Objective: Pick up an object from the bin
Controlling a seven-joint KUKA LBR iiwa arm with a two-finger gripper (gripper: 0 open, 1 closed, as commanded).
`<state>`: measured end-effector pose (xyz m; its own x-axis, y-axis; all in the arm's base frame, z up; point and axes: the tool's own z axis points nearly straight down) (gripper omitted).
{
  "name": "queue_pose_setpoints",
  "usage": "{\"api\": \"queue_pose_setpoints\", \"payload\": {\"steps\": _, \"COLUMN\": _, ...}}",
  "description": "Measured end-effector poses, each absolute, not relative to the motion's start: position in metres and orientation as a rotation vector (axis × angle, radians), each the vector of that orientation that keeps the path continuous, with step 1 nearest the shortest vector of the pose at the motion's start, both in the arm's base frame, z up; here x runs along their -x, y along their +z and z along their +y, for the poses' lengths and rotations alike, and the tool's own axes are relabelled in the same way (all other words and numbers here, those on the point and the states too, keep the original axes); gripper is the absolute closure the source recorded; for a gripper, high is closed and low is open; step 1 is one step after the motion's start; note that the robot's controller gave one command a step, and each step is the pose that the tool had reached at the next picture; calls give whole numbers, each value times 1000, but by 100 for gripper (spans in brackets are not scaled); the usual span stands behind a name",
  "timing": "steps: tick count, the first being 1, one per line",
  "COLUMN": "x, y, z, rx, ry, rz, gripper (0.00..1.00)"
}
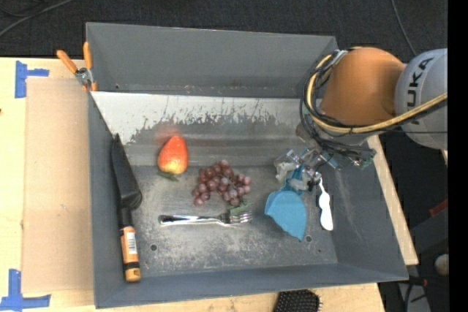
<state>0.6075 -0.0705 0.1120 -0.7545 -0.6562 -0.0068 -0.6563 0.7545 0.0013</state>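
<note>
Along the bin's (219,62) left wall lies a black trowel (123,179), with its orange handle (129,253) by the front-left corner. Next come a red-and-yellow fruit (172,156), purple grapes (221,184) mid-floor, and a silver fork (205,219) in front of them. My tool (298,173) hangs near the right wall, over the back edge of a blue wedge-shaped piece (287,214); I cannot tell whether it is spread or pressed together. A white spoon (324,210) lies just beside that piece.

Top of blue thing (287,214) hidden under pincer (298,175), white utensil (325,210) unidentifiable, arm (420,95) cut off right
</note>
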Motion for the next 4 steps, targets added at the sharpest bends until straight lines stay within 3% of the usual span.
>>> {"api": "queue_pose_setpoints", "payload": {"steps": 2, "x": -606, "y": 156, "z": -69, "rx": 1095, "ry": 14, "rz": 2943, "gripper": 100}}
{"api": "queue_pose_setpoints", "payload": {"steps": 3, "x": -608, "y": 190, "z": -68, "rx": 1089, "ry": 10, "rz": 2939, "gripper": 100}}
{"api": "queue_pose_setpoints", "payload": {"steps": 4, "x": -609, "y": 204, "z": -68, "rx": 1085, "ry": 8, "rz": 2935, "gripper": 100}}
